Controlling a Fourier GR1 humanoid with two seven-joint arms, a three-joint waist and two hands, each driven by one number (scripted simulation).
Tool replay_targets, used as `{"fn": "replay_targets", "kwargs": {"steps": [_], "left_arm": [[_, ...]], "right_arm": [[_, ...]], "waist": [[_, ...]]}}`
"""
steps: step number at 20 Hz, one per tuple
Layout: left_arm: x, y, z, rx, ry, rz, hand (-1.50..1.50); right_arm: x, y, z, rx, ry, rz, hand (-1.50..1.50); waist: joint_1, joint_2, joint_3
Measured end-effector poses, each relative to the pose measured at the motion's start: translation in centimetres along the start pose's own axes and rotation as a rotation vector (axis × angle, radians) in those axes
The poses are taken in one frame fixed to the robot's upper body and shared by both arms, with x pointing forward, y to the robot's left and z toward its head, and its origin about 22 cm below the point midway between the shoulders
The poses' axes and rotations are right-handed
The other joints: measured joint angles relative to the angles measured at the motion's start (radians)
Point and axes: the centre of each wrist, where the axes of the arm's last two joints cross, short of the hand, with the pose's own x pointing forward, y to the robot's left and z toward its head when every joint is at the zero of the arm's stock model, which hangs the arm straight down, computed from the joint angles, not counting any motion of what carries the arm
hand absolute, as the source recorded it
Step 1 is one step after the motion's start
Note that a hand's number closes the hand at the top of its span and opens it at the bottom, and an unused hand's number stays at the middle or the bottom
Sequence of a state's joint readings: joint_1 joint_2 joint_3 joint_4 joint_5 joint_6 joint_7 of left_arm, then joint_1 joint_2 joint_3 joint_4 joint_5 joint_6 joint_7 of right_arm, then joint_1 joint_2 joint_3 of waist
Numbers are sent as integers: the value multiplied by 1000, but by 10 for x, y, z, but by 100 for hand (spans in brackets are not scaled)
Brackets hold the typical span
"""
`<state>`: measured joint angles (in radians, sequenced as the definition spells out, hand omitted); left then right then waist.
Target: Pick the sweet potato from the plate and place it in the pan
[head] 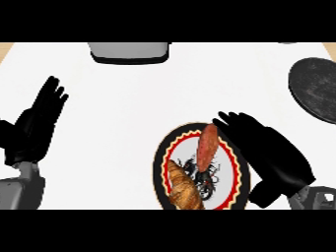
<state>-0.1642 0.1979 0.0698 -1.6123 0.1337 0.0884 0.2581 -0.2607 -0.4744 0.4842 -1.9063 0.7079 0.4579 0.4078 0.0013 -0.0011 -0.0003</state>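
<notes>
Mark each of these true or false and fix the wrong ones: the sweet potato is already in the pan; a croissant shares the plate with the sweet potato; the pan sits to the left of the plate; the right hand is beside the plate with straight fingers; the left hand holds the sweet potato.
1. The sweet potato is already in the pan. False: it lies on the plate.
2. A croissant shares the plate with the sweet potato. True.
3. The pan sits to the left of the plate. False: it is at the far right, its handle pointing toward the robot.
4. The right hand is beside the plate with straight fingers. True.
5. The left hand holds the sweet potato. False: it is open at the left, holding nothing.
</notes>
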Motion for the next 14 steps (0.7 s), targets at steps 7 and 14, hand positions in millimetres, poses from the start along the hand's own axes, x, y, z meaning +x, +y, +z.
{"fn": "replay_targets", "kwargs": {"steps": [7,14], "left_arm": [[-3,-4,0,0,0,3,0],[-8,-1,-2,3,1,0,0]], "right_arm": [[21,1,-14,25,20,7,-150],[22,11,-38,41,77,24,-150]], "waist": [[1,1,0],[1,1,0]]}}
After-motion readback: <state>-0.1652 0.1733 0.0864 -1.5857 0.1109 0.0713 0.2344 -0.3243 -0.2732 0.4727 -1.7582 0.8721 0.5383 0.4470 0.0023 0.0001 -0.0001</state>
